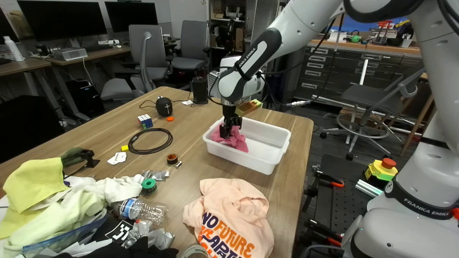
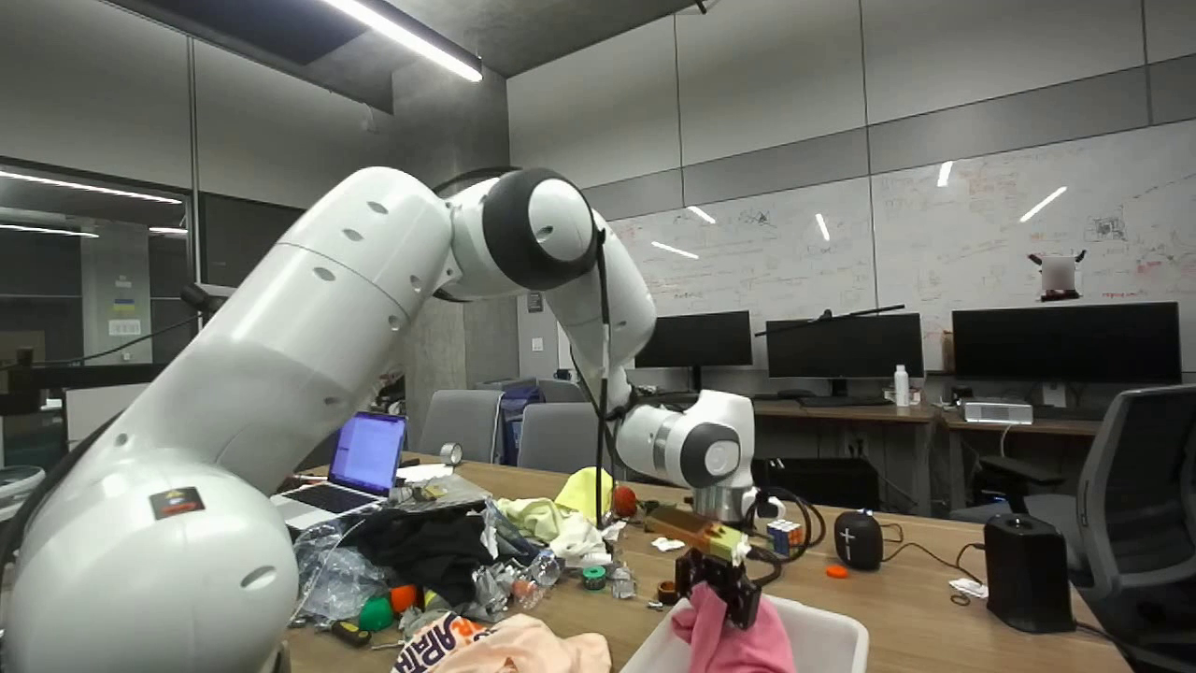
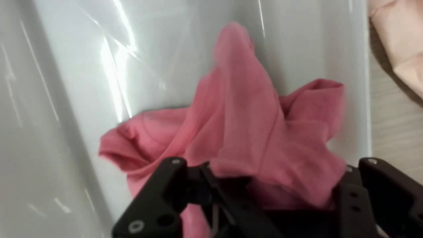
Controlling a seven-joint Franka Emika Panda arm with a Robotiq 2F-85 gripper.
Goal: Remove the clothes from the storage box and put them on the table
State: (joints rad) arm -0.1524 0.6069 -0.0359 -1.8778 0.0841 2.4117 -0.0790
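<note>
Cloth (image 3: 244,112) looks matt, the plastic box (image 3: 158,72) glossy.

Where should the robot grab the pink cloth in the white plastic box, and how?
Probably by the bunched-up folds of the pink cloth, coming from above, where the gripper is now. The folds seem to stand up enough to pinch, and the walls of the white plastic box block the sides.

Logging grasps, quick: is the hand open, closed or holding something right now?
Hand: pink cloth is bunched between its fingers; whether it has closed on it cannot be told.
</note>
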